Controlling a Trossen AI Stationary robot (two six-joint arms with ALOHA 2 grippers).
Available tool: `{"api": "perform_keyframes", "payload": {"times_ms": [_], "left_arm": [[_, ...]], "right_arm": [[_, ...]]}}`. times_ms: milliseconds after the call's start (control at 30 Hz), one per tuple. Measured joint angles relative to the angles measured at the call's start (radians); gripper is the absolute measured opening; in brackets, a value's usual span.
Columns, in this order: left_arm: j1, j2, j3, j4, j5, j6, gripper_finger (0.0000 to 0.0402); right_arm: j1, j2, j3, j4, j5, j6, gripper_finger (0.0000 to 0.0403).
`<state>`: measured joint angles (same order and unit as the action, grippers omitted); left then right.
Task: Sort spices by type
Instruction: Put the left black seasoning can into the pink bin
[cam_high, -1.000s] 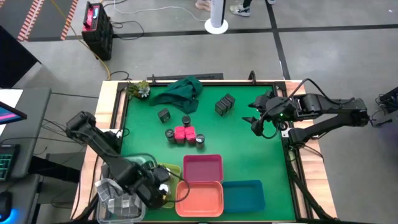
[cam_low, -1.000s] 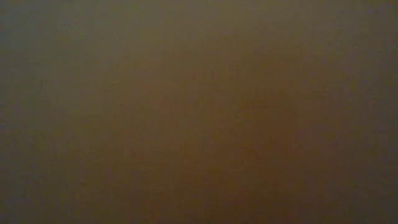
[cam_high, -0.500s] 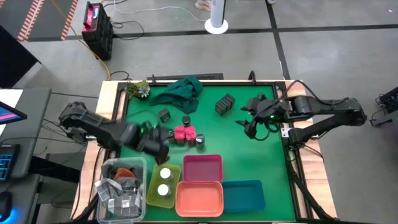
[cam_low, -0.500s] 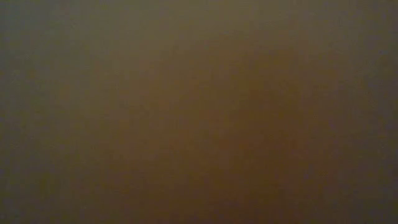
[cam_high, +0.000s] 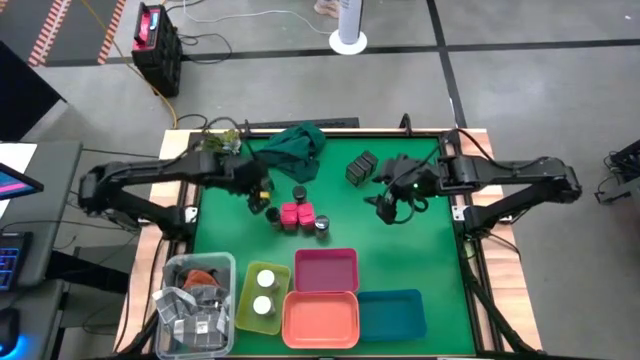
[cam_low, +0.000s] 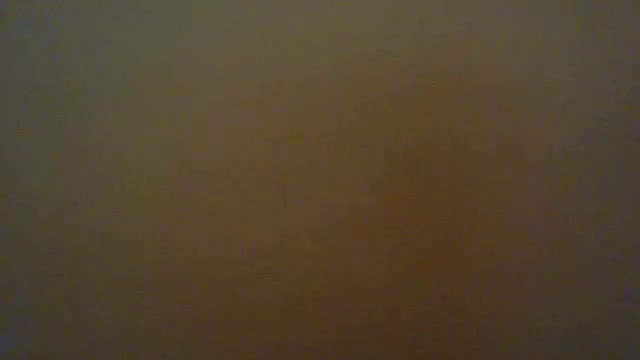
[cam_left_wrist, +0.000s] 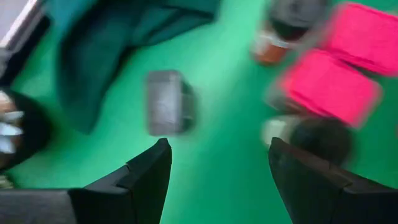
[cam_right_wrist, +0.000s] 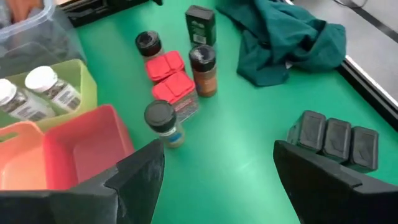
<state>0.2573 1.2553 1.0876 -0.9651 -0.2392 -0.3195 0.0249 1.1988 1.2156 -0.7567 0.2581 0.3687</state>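
L gripper (cam_left_wrist: 217, 163) over the surface (cam_high: 420, 250), jaws open, holding nothing; a grey box (cam_left_wrist: 166, 102) lies just ahead of the jaws, pink blocks (cam_left_wrist: 339, 78) and dark jars (cam_left_wrist: 314, 137) off to one side, green cloth (cam_left_wrist: 106, 43) beyond. R gripper (cam_right_wrist: 217, 174) hovers w/ jaws open, empty; 3 grey boxes (cam_right_wrist: 339, 140) in a row near one jaw, the pink/jar cluster farther out. 2 white-lid jars (cam_high: 265, 292) lie in the yellow tray (cam_high: 245, 300). Low view shows nothing.
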Motion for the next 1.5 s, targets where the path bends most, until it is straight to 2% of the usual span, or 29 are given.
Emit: {"api": "perform_keyframes", "payload": {"times_ms": [200, 367, 700, 967, 1133, 1367, 1500], "left_arm": [[0.165, 0.066, -0.019, 0.089, 0.053, 0.134, 0.0257], [0.243, 0.143, -0.019, 0.116, 0.100, 0.196, 0.0257], [0.264, 0.209, -0.019, 0.127, 0.139, 0.234, 0.0300], [0.266, 0.270, -0.026, 0.119, 0.217, 0.221, 0.0301], [0.264, 0.299, -0.027, 0.120, 0.216, 0.229, 0.0257], [0.272, 0.287, -0.007, 0.116, 0.210, 0.239, 0.0123], [0.304, 0.244, 0.046, 0.082, 0.214, 0.247, 0.0116]], "right_arm": [[-0.064, 0.000, 0.000, 0.009, -0.019, 0.007, 0.0324], [-0.104, 0.000, 0.000, 0.010, -0.027, 0.008, 0.0324], [-0.141, 0.000, 0.000, 0.010, -0.052, -0.006, 0.0324], [-0.146, 0.000, 0.000, 0.009, -0.054, -0.021, 0.0324], [-0.145, 0.000, 0.000, 0.009, -0.054, -0.027, 0.0324], [-0.145, 0.000, 0.000, 0.009, -0.053, -0.027, 0.0324], [-0.145, 0.000, 0.000, 0.009, -0.053, -0.028, 0.0324]]}}
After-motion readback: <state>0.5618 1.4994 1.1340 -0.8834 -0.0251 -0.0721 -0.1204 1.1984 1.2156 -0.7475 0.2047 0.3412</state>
